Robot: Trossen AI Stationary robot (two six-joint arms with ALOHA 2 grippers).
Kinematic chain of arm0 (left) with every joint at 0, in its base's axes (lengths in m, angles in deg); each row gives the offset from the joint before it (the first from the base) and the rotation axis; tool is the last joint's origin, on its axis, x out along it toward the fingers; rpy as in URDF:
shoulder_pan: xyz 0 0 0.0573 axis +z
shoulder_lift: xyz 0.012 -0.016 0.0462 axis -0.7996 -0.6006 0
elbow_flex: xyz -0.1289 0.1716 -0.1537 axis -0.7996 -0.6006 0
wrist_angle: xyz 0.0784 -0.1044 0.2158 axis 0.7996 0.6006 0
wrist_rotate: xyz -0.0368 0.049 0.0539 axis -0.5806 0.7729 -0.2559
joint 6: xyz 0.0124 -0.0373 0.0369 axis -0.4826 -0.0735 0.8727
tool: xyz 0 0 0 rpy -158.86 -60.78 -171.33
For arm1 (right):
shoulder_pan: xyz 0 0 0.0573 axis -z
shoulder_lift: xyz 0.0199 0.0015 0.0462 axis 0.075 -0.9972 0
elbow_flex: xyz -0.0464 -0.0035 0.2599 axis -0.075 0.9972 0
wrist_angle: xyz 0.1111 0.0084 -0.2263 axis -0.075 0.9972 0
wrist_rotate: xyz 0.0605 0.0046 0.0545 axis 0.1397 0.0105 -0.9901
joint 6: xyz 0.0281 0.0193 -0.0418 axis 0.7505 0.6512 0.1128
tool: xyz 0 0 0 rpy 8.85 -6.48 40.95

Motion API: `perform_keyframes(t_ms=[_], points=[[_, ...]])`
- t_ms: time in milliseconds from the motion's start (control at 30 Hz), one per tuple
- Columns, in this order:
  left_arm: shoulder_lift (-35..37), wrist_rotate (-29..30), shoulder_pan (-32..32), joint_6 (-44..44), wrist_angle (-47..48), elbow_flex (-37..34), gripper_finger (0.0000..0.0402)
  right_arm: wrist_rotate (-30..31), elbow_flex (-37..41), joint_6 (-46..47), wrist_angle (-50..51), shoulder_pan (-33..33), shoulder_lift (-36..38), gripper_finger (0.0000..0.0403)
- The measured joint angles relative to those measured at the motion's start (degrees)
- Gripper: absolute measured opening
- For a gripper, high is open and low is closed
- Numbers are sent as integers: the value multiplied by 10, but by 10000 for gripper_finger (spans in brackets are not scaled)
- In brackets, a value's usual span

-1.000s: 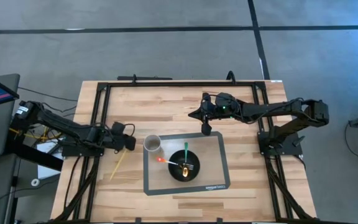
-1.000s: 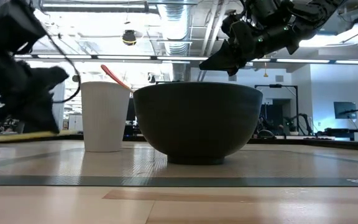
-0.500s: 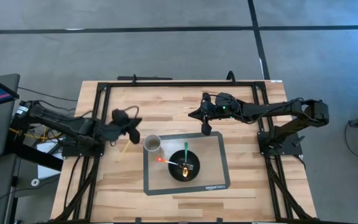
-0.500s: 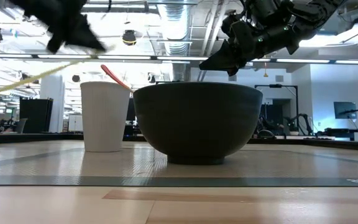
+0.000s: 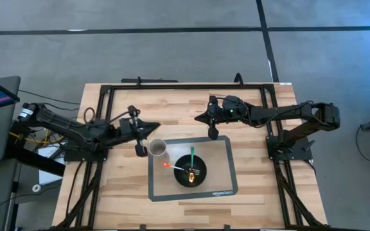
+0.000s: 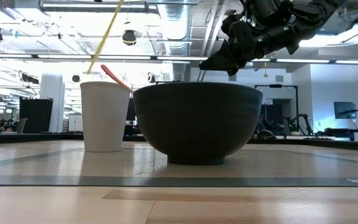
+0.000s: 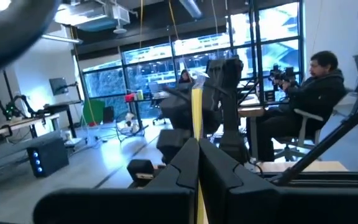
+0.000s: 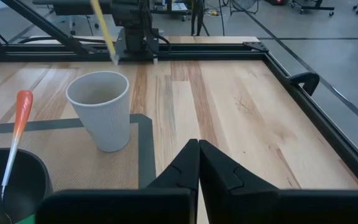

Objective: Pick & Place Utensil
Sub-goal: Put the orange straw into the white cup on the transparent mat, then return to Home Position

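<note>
1. Left gripper point(image 5: 137, 131), clamped on the yellow stick point(image 6: 106, 34), hangs just left of the cup point(image 5: 157, 148); its long axis slants down toward the rim.
2. Your right gripper point(image 5: 213, 133) waits closed, beyond the bowl point(image 5: 191, 173).

A ribbed white paper cup point(image 8: 100, 110) stands on a dark grey mat point(image 5: 222, 168) over the pale striped wooden bench point(image 5: 172, 106). A thin yellow stick utensil point(image 8: 104, 29) contrasts with the black round bowl point(image 6: 197, 121), which holds an orange-red utensil point(image 8: 15, 140).

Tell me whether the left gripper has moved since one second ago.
Yes. The left gripper, shut on the yellow stick, lifted and swung toward the white paper cup.
</note>
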Motion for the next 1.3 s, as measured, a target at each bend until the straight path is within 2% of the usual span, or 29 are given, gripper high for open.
perform_keyframes(t_ms=[333, 433, 567, 800, 933, 1067, 1167, 1300], points=[[-139, 0, 3, -2, -144, -28, 4, 0, 0, 0, 0, 0, 0, 1], [-165, 6, 3, -6, -154, -28, 4, 0, 0, 0, 1, 0, 0, 1], [-191, 20, 3, -61, -153, -28, 10, 0, 0, 0, 1, 0, 0, 1], [-225, 45, 3, -126, -151, -28, 55, -9, 0, 0, 12, -1, 0, 1], [-226, 72, 3, -125, -146, -28, 90, -44, 0, 0, 13, -7, 0, 1], [-210, 82, -1, -115, -144, -28, 124, -49, 0, -6, 14, -15, 1, 1], [-179, 83, -10, -79, -145, -28, 142, -49, 0, -10, 21, -19, 12, 1], [-106, 117, -26, -50, -117, -28, 150, -49, 1, -11, 83, -19, 65, 1]])
